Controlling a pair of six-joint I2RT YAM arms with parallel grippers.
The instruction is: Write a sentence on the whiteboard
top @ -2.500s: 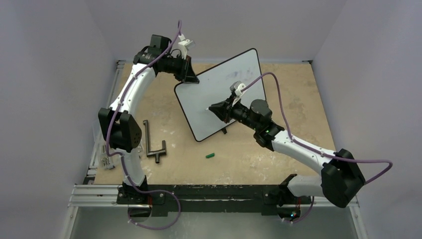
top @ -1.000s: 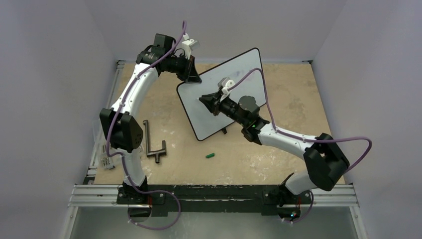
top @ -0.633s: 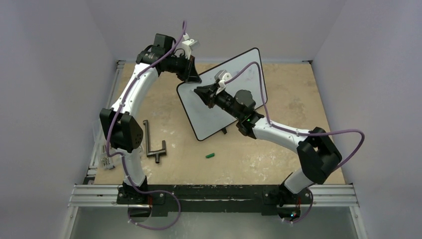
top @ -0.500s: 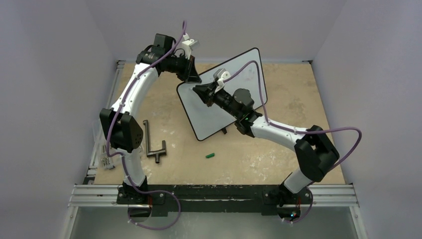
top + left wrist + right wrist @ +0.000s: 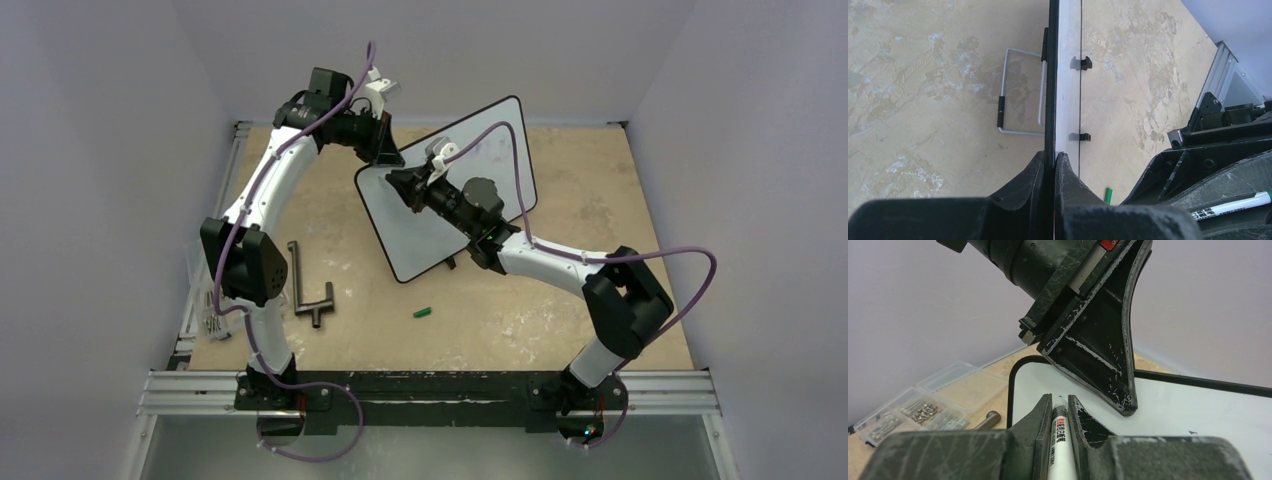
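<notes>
Whiteboard point(image 5: 405, 240) stands propped on its feet, mid-surface point(image 5: 560, 310) toward 12 o'clock, face turned to the arms. Left hand point(image 5: 385, 155) is clamped on the board's edge at its 10 o'clock corner; the left wrist view shows both fingers pinching the frame edge-on. Right hand point(image 5: 400, 183) grips a white marker point(image 5: 1058, 440), tip pointing at the board just beside that same corner. Can't tell whether the tip touches. Green cap point(image 5: 422, 312) lies loose at 6 o'clock from the board. Black T-shaped tool point(image 5: 310, 295) sits at 8 o'clock, with a clear parts box point(image 5: 913, 410) at the surface's left edge.
</notes>
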